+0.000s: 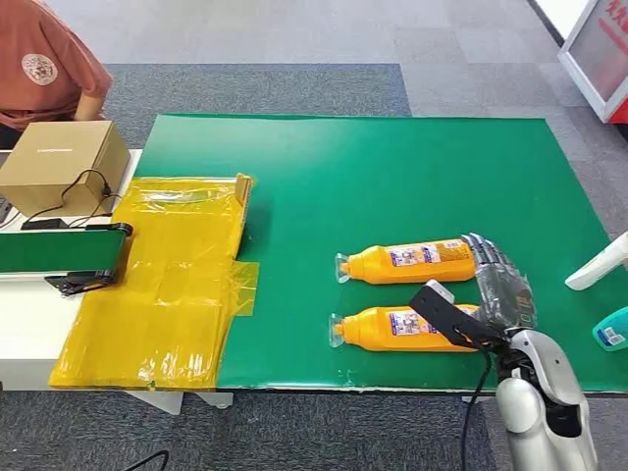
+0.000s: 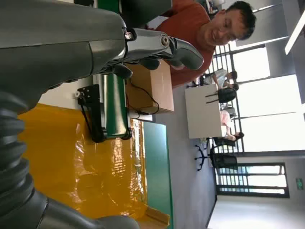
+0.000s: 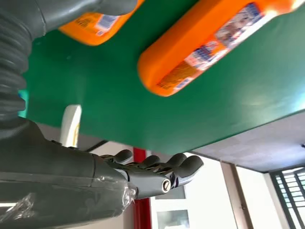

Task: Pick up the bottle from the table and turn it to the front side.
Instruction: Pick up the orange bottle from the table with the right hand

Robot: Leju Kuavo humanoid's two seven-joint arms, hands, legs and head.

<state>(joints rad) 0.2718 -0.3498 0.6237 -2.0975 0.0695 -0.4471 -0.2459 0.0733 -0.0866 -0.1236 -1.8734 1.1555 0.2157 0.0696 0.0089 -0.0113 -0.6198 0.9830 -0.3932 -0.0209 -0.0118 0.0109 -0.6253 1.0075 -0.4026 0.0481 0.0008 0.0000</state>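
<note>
Two orange bottles lie on their sides on the green table (image 1: pixel 355 186), caps pointing left. The far bottle (image 1: pixel 411 262) and the near bottle (image 1: pixel 392 329) are parallel, labels up. My right hand (image 1: pixel 497 285) is at their base ends with fingers spread, holding nothing; its black wrist-camera bracket reaches across the near bottle's base. In the right wrist view, the far bottle (image 3: pixel 216 43) and the near bottle (image 3: pixel 93 24) lie apart from the fingers (image 3: pixel 158 169). My left hand (image 2: pixel 154 50) shows in the left wrist view with nothing in it.
A crumpled yellow plastic sheet (image 1: pixel 170 275) covers the table's left end beside a small conveyor belt (image 1: pixel 59 250) and a cardboard box (image 1: pixel 63 162). A person (image 1: pixel 44 59) sits behind them. A white bottle (image 1: pixel 596 265) and a teal bottle (image 1: pixel 611 329) lie at the right edge.
</note>
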